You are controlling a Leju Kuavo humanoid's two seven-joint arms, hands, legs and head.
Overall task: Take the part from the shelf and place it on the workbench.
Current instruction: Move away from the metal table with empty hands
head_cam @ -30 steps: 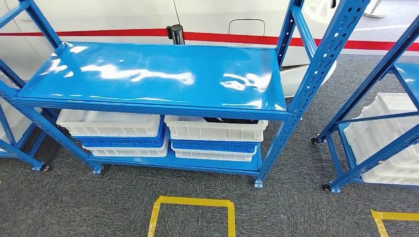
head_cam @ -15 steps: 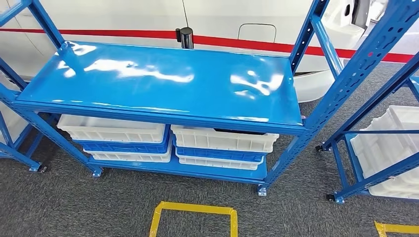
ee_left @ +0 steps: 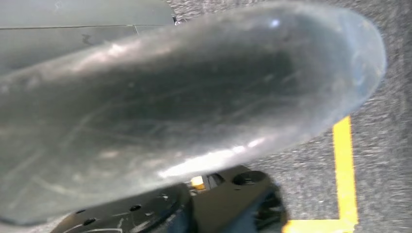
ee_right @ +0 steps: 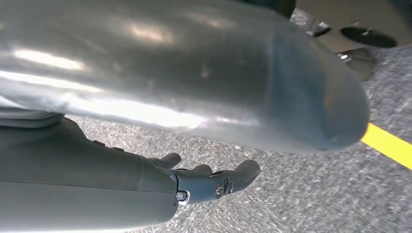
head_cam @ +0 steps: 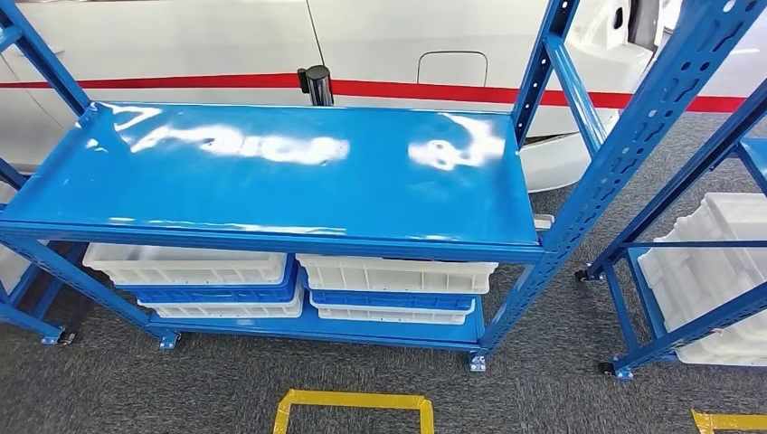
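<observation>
Hanging low over the grey carpet, the right hand (ee_right: 209, 182) shows its dark fingers (ee_right: 243, 173) loosely curled and somewhat apart with nothing in them; the left hand (ee_left: 184, 111) is a blurred grey mass close to the lens in its wrist view, so whether its fingers are apart or together cannot be told. From the head view the blue shelf (head_cam: 271, 172) stands just ahead, its glossy top deck bare, with white bins (head_cam: 393, 271) and blue bins (head_cam: 389, 298) stacked on the lower deck beneath it. The part itself cannot be made out: if it lies in one of those bins, the top deck and the bin walls hide it. That is probably the main risk, since reaching under the deck toward something unseen could knock an arm against the deck edge or the perforated upright (head_cam: 624, 154), or close on a bin rim instead. A yellow tape square (head_cam: 353, 407) marks the floor before the shelf; stopping off that mark would likely put the bins out of easy reach. A second rack (head_cam: 687, 271) with white bins stands well apart to the right.
</observation>
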